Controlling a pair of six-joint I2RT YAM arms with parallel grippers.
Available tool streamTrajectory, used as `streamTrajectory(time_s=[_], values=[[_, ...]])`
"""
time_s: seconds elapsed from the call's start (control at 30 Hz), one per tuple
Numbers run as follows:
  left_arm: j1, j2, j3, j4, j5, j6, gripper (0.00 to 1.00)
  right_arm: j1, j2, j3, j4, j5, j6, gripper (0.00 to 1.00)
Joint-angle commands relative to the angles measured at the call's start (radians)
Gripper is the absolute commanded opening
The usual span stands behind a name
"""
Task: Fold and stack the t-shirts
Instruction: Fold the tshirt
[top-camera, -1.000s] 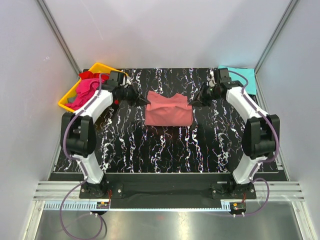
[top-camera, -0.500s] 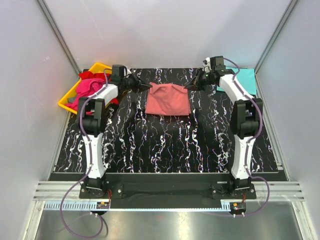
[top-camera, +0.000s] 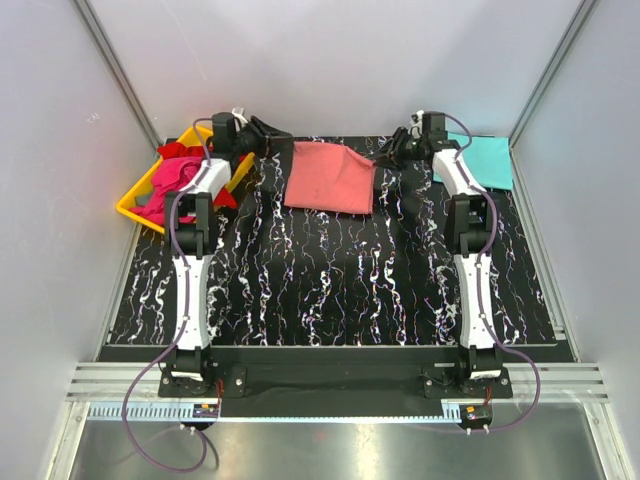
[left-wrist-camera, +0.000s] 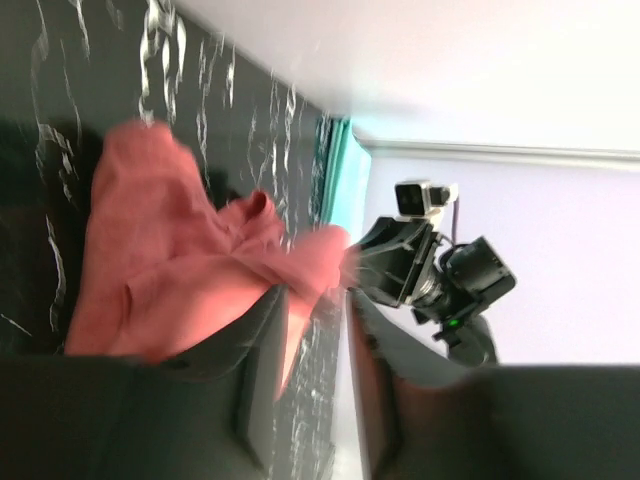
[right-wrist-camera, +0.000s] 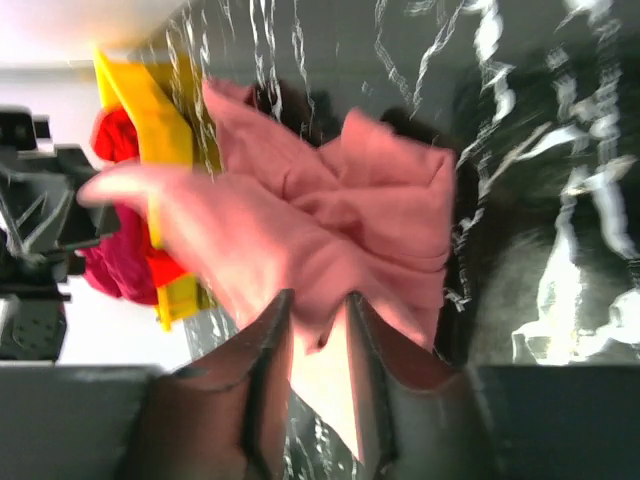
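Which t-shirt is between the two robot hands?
The salmon-pink t-shirt. The turquoise t-shirt lies far right; the magenta t-shirt and red t-shirt sit in the yellow tray.

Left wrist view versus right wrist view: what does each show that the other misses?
Only the left wrist view shows the turquoise t-shirt at the table's edge and the right arm opposite. Only the right wrist view shows the yellow tray holding the red t-shirt and magenta t-shirt, plus the left arm. Both show the salmon-pink t-shirt on the black marbled table.
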Motion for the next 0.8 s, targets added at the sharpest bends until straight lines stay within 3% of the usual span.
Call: streamTrajectory(time_s=[0.0,0.03,0.07,0.1,0.17,0.2,0.23,0.37,0.5,0.53,0.57,0.63,0.67,0.77], values=[[0.019,-0.017,0.075,-0.001,-0.046,0.09,0.44,-0.025,-0.084,-0.022,0.122,-0.003,0.013,0.45],[0.022,-0.025,0.066,-0.019,-0.049,0.112,0.45,-0.028,-0.086,-0.021,0.114,-0.008,-0.001,0.57],[0.025,-0.046,0.053,-0.048,-0.056,0.129,0.46,-0.026,-0.086,0.001,0.061,0.01,-0.04,0.85],[0.026,-0.061,0.032,-0.053,-0.061,0.141,0.47,-0.026,-0.089,0.007,0.032,0.024,-0.06,0.93],[0.026,-0.106,-0.042,-0.053,-0.075,0.178,0.49,-0.029,-0.119,-0.032,0.004,0.03,-0.088,0.93],[0.023,-0.118,-0.062,-0.058,-0.073,0.193,0.64,-0.031,-0.136,-0.06,0.002,0.026,-0.11,0.93],[0.022,-0.129,-0.089,-0.059,-0.067,0.224,0.66,-0.029,-0.158,-0.092,0.005,0.026,-0.12,0.92],[0.002,-0.173,-0.122,-0.128,-0.026,0.308,0.56,-0.025,-0.273,-0.305,0.027,0.024,-0.18,0.87],[-0.035,-0.232,-0.204,-0.159,-0.041,0.42,0.56,0.007,-0.295,-0.347,-0.059,0.05,-0.321,0.78],[-0.044,-0.236,-0.215,-0.159,-0.041,0.434,0.56,0.014,-0.291,-0.344,-0.071,0.055,-0.337,0.74],[-0.052,-0.235,-0.212,-0.16,-0.038,0.447,0.56,0.015,-0.287,-0.341,-0.082,0.055,-0.343,0.58],[-0.07,-0.22,-0.189,-0.151,-0.015,0.453,0.57,0.015,-0.288,-0.338,-0.076,0.055,-0.32,0.44],[-0.075,-0.197,-0.185,-0.1,0.008,0.438,0.56,0.015,-0.291,-0.347,-0.03,0.04,-0.291,0.39],[-0.081,-0.129,-0.184,0.112,0.019,0.295,0.56,0.017,-0.278,-0.37,0.097,-0.025,-0.201,0.39]])
